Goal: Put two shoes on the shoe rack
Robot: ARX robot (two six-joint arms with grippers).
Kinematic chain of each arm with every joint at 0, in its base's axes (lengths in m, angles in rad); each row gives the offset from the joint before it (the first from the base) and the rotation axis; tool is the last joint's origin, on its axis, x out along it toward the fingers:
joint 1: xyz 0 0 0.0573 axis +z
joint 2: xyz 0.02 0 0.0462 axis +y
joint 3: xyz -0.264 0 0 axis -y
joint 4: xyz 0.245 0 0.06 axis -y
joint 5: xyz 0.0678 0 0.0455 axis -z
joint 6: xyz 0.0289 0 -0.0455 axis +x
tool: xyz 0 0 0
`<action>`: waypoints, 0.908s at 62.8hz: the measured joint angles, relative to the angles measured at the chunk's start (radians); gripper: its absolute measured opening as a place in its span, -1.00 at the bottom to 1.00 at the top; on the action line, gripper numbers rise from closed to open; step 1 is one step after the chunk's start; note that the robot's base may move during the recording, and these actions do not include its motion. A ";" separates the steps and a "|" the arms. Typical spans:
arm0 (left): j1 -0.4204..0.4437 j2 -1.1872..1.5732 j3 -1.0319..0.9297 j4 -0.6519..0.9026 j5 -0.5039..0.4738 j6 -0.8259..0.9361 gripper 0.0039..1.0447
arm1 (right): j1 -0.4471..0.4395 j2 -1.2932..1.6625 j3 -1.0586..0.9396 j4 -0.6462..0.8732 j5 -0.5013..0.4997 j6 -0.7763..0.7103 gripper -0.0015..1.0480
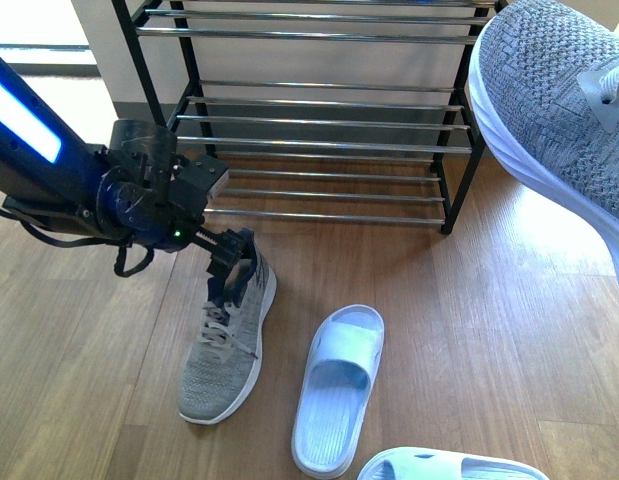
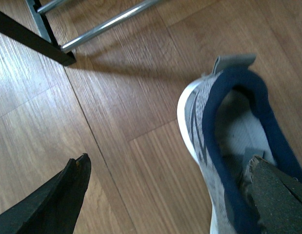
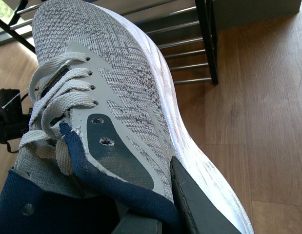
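Observation:
One grey sneaker (image 1: 227,345) lies on the wood floor in front of the shoe rack (image 1: 319,120). My left gripper (image 1: 234,265) is open at its heel. In the left wrist view one finger sits inside the dark collar of this sneaker (image 2: 209,126) and the other finger (image 2: 75,178) hangs over bare floor. The second grey sneaker (image 1: 559,110) is lifted at the right edge of the front view, beside the rack's right side. My right gripper (image 3: 165,214) is shut on this sneaker's (image 3: 126,83) collar wall, sole side outward. The rack's rods (image 3: 190,39) lie beyond its toe.
A pale blue slide (image 1: 339,390) lies on the floor right of the floor sneaker. A second slide (image 1: 449,468) shows at the bottom edge. The rack's black leg (image 2: 33,41) stands close to my left gripper. A white wall is behind the rack.

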 joint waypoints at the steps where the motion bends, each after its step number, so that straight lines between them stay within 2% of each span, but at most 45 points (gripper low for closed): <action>1: 0.000 0.006 0.006 -0.003 -0.002 -0.004 0.83 | 0.000 0.000 0.000 0.000 0.000 0.000 -0.97; 22: -0.014 0.158 0.172 -0.063 -0.036 -0.093 0.81 | 0.000 0.000 0.000 0.000 0.000 0.000 -0.97; 36: -0.031 0.191 0.208 -0.075 -0.069 -0.119 0.19 | 0.000 0.000 0.000 0.000 0.000 0.000 -0.97; 43: -0.034 0.198 0.216 -0.089 -0.095 -0.134 -0.23 | 0.000 0.000 0.000 0.000 0.000 0.000 -0.97; 54: -0.041 0.200 0.210 -0.087 -0.117 -0.150 -0.76 | 0.000 0.000 0.000 0.000 0.000 0.000 -0.97; 57: -0.044 0.199 0.196 -0.071 -0.140 -0.157 -0.96 | 0.000 0.000 0.000 0.000 0.000 0.000 -0.97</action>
